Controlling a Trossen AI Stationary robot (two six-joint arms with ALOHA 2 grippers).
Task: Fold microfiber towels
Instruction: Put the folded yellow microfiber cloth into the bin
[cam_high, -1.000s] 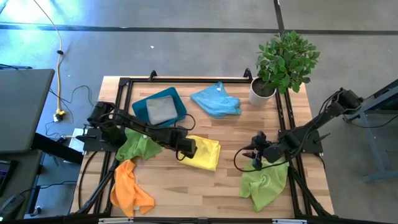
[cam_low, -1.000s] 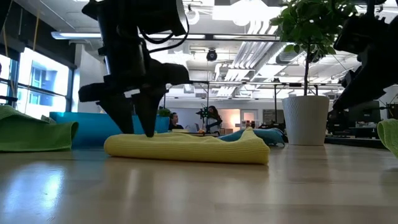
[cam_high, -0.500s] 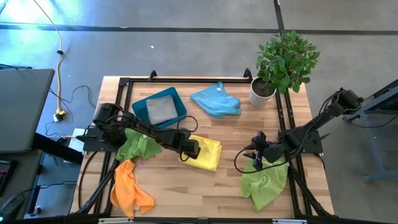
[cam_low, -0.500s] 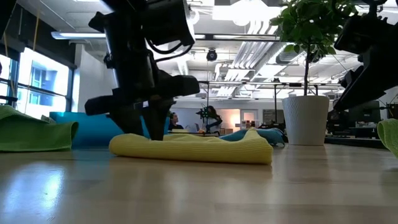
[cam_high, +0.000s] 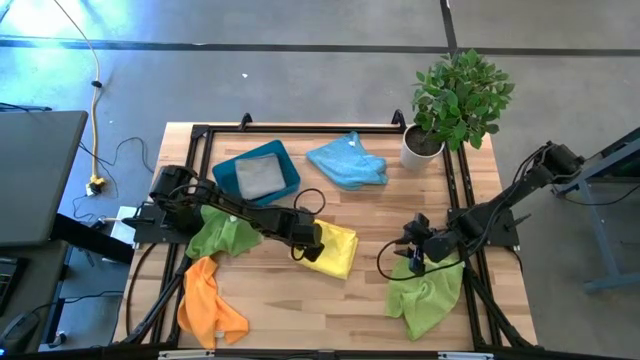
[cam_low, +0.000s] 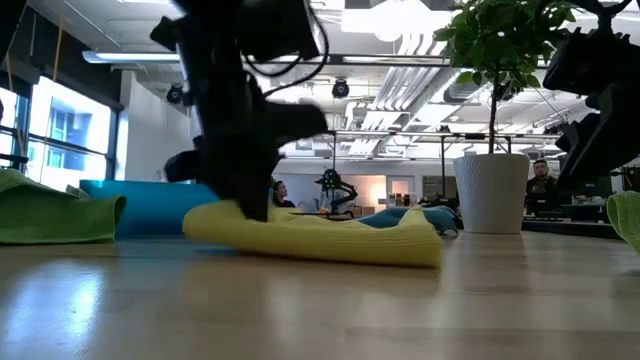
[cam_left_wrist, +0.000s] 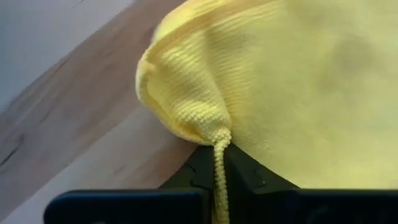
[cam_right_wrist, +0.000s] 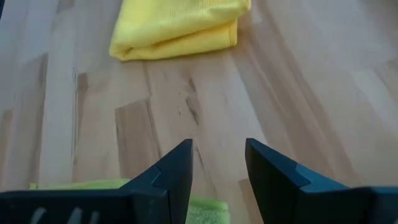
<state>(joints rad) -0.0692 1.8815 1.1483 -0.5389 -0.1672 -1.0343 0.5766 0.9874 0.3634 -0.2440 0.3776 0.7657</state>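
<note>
Yellow ribbed microfiber towel (cam_high: 332, 247) lay near the middle of the pale wooden worktop (cam_high: 300, 310), already doubled over on itself, and we had its left-hand edge pinched in the left tool (cam_high: 312, 243). In the left wrist view the two dark fingers (cam_left_wrist: 245, 177) were pressed together on only a thin rolled rim of the cloth (cam_left_wrist: 186, 112), with the bulk of the fabric bunched beyond them. We judged that so shallow a bite could slip free as soon as the edge was lifted or carried across, and that the cloth would then drop in a crumpled heap instead of a flat fold. We also thought the pinch might have caught just one layer, in which case the lower layer would stay on the worktop and the fold would open up. A drag along the wood could skew the whole towel, since nothing held its far side down.

Our right tool (cam_high: 413, 256) hung with its fingers spread and nothing between them, above the far edge of the lime green crumpled towel (cam_high: 427, 297) and well apart from the yellow one. Around them lay the light blue towel (cam_high: 347, 162), a second lime green towel (cam_high: 222, 237) under the left arm, the orange towel (cam_high: 208, 300), and a grey folded cloth (cam_high: 261, 178) in the teal plastic tray (cam_high: 227, 167). Just beside the left arm's reach, the tray could be knocked by a wide swing.
</note>
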